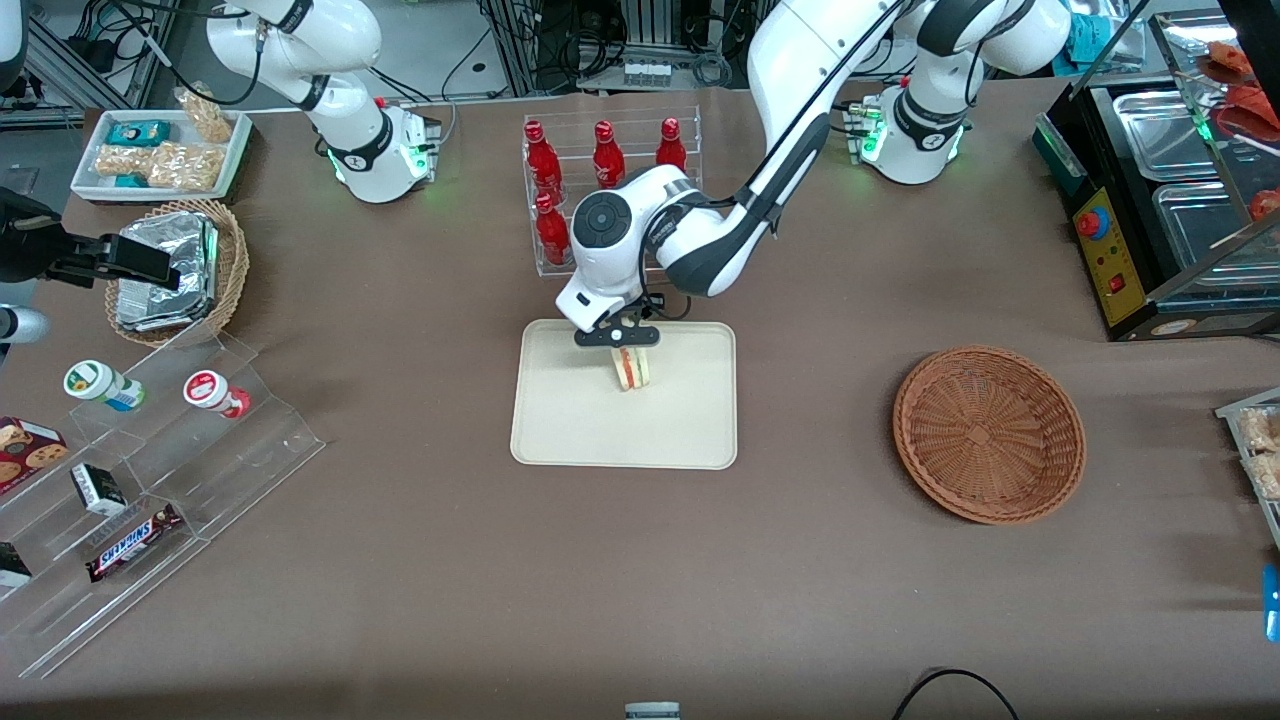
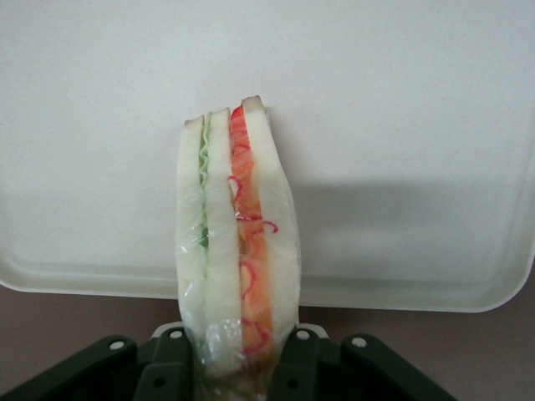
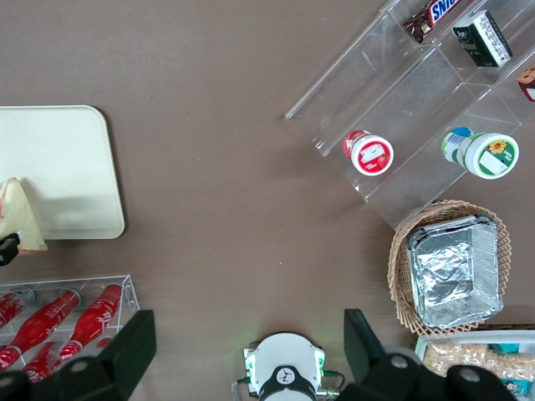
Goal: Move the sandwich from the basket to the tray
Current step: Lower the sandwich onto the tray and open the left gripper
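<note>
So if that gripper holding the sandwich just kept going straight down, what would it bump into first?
Most likely the cream tray. The gripper points down over the tray's edge nearest the bottle rack, shut on the sandwich, so the sandwich's lower end would meet the tray first; the remaining gap is unclear.

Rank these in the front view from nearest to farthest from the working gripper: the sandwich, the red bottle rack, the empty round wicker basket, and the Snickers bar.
The gripper is above the tray.
1. Sandwich, held in its fingers over the tray.
2. Red bottle rack, farther from the camera.
3. Round wicker basket, toward the working arm's end.
4. Snickers bar, toward the parked arm's end.
</note>
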`<act>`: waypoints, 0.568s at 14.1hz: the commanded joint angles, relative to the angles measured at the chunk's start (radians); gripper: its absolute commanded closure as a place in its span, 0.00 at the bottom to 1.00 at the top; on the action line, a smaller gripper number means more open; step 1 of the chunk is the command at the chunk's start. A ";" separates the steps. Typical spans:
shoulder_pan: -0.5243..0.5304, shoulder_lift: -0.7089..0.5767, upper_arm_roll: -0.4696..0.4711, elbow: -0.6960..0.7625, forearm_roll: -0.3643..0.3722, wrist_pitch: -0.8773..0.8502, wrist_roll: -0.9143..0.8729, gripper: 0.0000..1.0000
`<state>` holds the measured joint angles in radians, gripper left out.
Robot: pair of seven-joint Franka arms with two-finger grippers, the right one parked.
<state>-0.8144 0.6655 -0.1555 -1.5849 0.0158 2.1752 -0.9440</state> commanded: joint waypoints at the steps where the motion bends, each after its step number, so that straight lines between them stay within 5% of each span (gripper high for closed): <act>1: -0.002 0.014 0.005 0.011 -0.004 0.005 0.037 0.67; 3: 0.000 0.016 0.005 0.008 -0.004 0.005 0.039 0.57; 4: -0.002 0.017 0.007 0.009 -0.002 0.005 0.027 0.44; 6: 0.000 0.020 0.007 0.014 -0.002 0.006 0.022 0.00; 8: 0.000 0.016 0.010 0.019 -0.002 0.008 0.005 0.00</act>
<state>-0.8127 0.6780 -0.1506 -1.5833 0.0158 2.1786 -0.9240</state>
